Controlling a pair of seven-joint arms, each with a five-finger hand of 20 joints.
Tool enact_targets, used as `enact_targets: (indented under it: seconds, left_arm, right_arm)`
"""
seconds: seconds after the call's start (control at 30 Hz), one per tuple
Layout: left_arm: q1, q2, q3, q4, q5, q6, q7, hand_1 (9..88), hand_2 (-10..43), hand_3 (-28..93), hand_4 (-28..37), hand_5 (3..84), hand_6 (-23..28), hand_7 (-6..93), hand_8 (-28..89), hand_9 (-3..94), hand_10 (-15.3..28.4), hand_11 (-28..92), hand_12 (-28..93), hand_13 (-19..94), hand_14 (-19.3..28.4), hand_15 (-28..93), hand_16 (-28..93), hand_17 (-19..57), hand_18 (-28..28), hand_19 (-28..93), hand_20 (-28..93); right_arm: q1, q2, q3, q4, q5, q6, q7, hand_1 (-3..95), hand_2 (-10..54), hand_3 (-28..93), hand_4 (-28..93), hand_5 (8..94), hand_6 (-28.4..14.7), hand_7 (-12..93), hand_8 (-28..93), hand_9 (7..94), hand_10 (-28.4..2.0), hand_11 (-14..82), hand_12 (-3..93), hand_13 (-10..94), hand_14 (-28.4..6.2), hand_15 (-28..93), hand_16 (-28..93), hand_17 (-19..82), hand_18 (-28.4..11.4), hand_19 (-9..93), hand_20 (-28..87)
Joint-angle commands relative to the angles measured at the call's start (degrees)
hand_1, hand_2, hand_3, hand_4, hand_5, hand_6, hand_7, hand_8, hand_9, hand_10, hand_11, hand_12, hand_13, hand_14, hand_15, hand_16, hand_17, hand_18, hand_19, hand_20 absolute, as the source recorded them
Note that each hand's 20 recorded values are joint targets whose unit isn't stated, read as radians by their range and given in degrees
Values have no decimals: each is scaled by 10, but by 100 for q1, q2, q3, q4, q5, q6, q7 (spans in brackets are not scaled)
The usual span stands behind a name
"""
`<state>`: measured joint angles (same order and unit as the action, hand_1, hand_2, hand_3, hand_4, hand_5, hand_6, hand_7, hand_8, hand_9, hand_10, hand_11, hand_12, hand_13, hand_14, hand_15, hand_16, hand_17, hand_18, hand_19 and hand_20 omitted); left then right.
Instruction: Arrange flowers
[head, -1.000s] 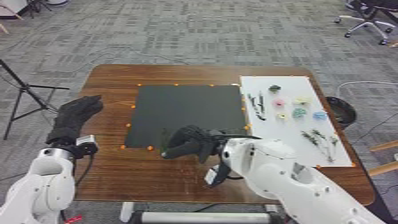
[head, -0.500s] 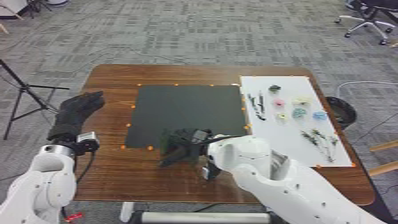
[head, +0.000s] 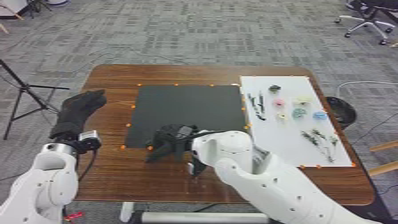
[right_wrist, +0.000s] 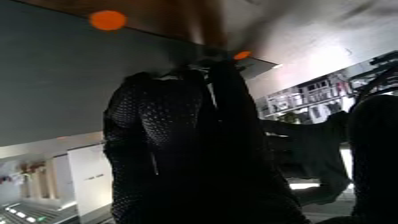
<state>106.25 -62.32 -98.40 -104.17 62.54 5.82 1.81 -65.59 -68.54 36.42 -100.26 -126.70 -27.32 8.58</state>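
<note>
Flowers (head: 279, 102) well right of right hand (head: 171, 137)

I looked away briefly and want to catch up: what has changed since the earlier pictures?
The right hand has moved left along the near edge of the black sheet, toward its near left corner. I can't tell whether it took hold of or let go of anything. The left hand and the flowers stayed put.

Small flowers (head: 299, 113) (pink, teal, blue, pale yellow), dark stems (head: 260, 108), leafy sprigs (head: 317, 138), lying flat on white board (head: 271, 134)
</note>
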Motion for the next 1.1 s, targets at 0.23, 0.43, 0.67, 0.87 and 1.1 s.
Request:
enact_targets:
  seconds: [0.23, 0.43, 0.67, 0.87, 1.1]
  left_arm:
    - [97, -94, -76, 27, -112, 194, 6, 269, 36, 649, -207, 482, 56, 179, -69, 454, 148, 226, 125, 343, 186, 181, 35, 33, 142, 127, 174]
    - [69, -110, -57, 32, -85, 151, -11, 270, 36, 649, -209, 483, 56, 179, -70, 455, 148, 229, 126, 344, 186, 182, 34, 33, 142, 127, 174]
    - [86, -136, -95, 10, -77, 113, -2, 270, 36, 649, -209, 484, 56, 180, -70, 454, 148, 230, 125, 343, 186, 183, 34, 33, 142, 127, 174]
    - [26, -106, -28, 5, -96, 130, -4, 269, 36, 650, -208, 483, 56, 180, -70, 454, 149, 230, 125, 344, 185, 183, 33, 33, 142, 127, 173]
    - [-39, -99, 24, 13, -100, 95, 16, 270, 35, 650, -208, 483, 56, 180, -70, 454, 148, 230, 125, 343, 186, 183, 34, 33, 142, 126, 174]
  right_arm:
    - [88, 533, 266, -249, 62, -84, 21, 150, 68, 540, -66, 578, -99, 56, -46, 498, -180, 63, 129, 651, -174, 780, 304, 285, -284, 698, 606]
    - [83, 480, 286, -4, -19, -157, 83, 155, 67, 541, -65, 580, -98, 57, -46, 504, -181, 63, 133, 652, -174, 781, 303, 285, -284, 699, 607]
    - [123, 143, 412, 418, -349, -332, -94, 157, 67, 543, -66, 579, -97, 59, -47, 504, -180, 62, 135, 650, -174, 781, 303, 284, -284, 698, 606]
    - [275, -58, 360, 594, -401, -252, -67, 159, 67, 545, -66, 572, -96, 58, -47, 498, -179, 60, 134, 648, -177, 779, 305, 283, -284, 697, 606]
    - [380, -373, 383, 828, -556, -238, -187, 158, 68, 547, -68, 568, -96, 57, -47, 495, -178, 60, 134, 647, -177, 779, 305, 282, -284, 696, 606]
